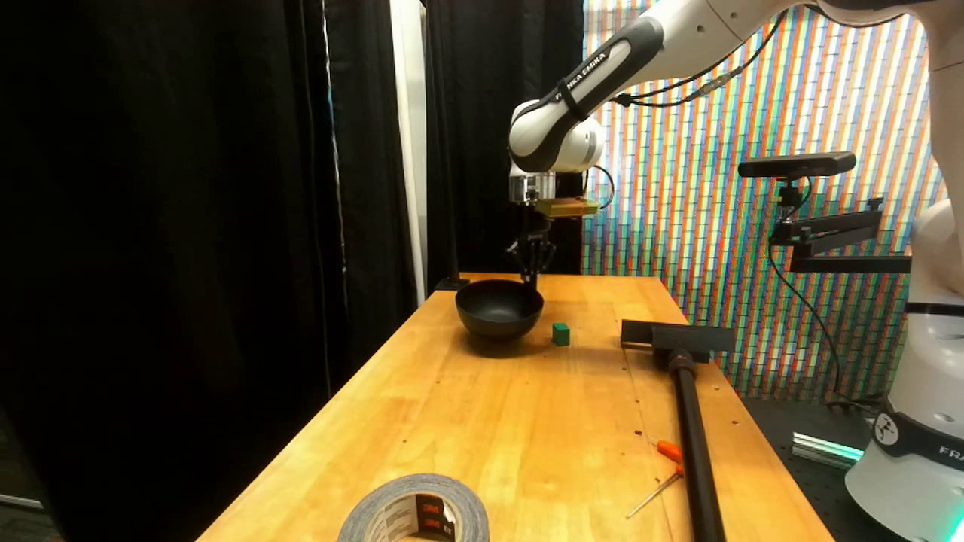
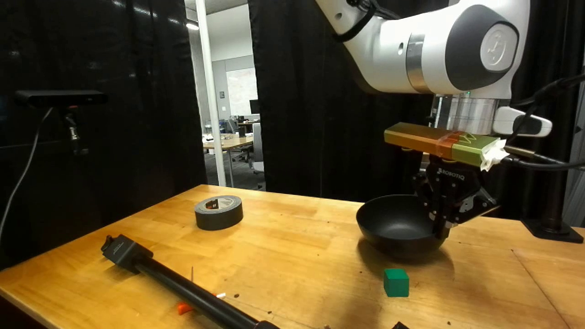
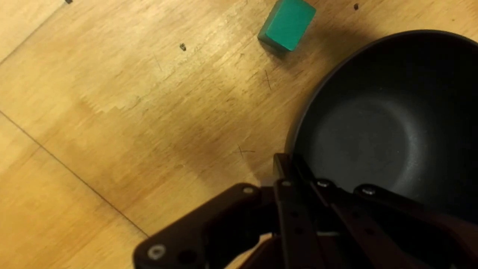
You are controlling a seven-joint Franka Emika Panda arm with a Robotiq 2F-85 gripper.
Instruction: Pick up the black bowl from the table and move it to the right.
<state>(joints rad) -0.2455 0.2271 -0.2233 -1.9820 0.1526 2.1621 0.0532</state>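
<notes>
bowl (image 2: 395, 228) blk | tbl (image 2: 283, 256) lt-brn w/ grain | cube (image 2: 396, 283) grn | tape (image 2: 219, 220) gry | bkdrp (image 1: 708, 214) multicol stripes

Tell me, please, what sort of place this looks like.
Probably a robotics lab: a Franka arm hangs over a wooden table, what looks like a camera sits on a bracket, and a desk and chair show between black curtains.

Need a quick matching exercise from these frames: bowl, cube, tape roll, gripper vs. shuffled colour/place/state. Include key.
Column 1
1. black bowl
2. cube
3. tape roll
4. gripper

Column 2
A. grey, lying flat on the table
B. closed on the edge of another listed item
C. open side up, gripped at its rim
D. green, near the black bowl but not touching it

Pairs: 1-C, 2-D, 3-A, 4-B
</notes>
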